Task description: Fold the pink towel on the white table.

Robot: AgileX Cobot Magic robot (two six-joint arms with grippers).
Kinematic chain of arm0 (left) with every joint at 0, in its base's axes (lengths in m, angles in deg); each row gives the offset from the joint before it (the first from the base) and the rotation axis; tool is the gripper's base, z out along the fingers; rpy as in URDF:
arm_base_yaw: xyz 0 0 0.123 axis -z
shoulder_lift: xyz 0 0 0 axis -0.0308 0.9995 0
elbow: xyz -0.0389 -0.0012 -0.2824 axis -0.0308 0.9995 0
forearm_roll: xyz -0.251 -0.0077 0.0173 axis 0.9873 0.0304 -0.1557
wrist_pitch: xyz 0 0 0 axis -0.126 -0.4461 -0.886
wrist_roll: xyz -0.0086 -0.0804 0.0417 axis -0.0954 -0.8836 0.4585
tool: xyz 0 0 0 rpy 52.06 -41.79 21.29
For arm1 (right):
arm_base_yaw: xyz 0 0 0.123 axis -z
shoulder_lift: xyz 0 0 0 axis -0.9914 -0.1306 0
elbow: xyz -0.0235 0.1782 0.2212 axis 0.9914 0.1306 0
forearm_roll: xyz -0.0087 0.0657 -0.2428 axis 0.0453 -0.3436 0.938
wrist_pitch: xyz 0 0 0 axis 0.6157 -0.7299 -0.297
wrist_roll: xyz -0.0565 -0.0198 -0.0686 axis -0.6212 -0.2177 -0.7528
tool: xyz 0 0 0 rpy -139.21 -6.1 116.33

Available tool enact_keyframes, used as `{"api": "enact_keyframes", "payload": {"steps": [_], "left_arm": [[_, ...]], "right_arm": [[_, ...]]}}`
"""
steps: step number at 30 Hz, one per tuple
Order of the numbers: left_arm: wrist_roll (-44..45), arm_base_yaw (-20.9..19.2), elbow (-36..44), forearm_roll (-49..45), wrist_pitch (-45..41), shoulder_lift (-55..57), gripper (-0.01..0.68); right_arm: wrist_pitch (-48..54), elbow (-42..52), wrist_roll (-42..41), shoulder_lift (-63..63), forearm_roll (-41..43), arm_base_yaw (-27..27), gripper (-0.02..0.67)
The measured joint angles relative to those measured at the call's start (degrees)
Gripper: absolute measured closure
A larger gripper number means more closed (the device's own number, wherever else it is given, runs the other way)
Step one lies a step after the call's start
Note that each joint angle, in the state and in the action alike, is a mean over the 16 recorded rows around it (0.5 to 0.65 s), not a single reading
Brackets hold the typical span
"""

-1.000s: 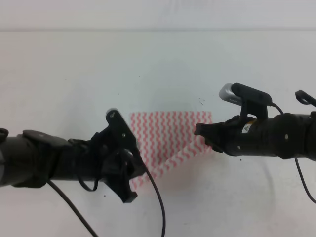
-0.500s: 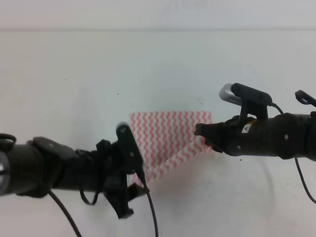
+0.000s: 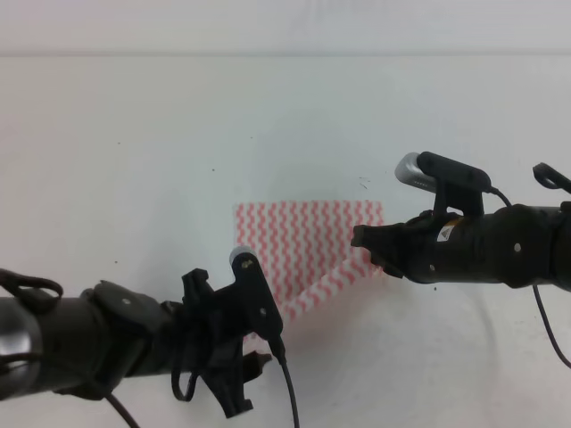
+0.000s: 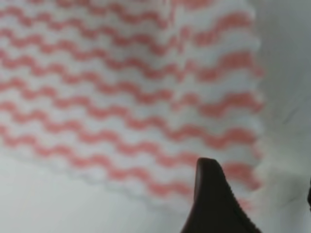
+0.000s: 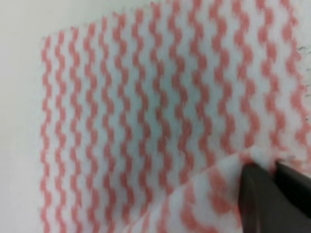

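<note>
My right gripper (image 5: 265, 170) pinches a lifted corner of the pink towel (image 3: 308, 245). My left gripper (image 3: 254, 361) hovers unclenched, holding nothing. The fold looks barely begun

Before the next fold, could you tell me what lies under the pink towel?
Only the white table shows around the pink towel; whatever its flat layer and folded strip cover is hidden.

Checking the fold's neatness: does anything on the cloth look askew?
Yes. The thin pink zigzag-striped towel has a flap folded diagonally across its near right corner, held at the right gripper, so that edge runs slanted rather than square.
</note>
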Motion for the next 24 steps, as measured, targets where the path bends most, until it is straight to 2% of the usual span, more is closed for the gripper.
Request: {"api": "enact_keyframes", "payload": {"steps": [12,15,24], "left_arm": [[0.35,1.13,-0.14,0.46,4.54,5.26,0.322],[0.32,1.14,-0.23,0.51,5.25,5.86,0.355],[0.51,1.16,-0.51,0.55,6.7,6.14,0.551]], "right_arm": [[-0.01,0.0,-0.04,0.0,0.18,0.0,0.666],[-0.04,0.01,-0.07,0.1,0.26,0.02,0.666],[-0.05,0.01,-0.09,0.1,0.36,0.02,0.666]]}}
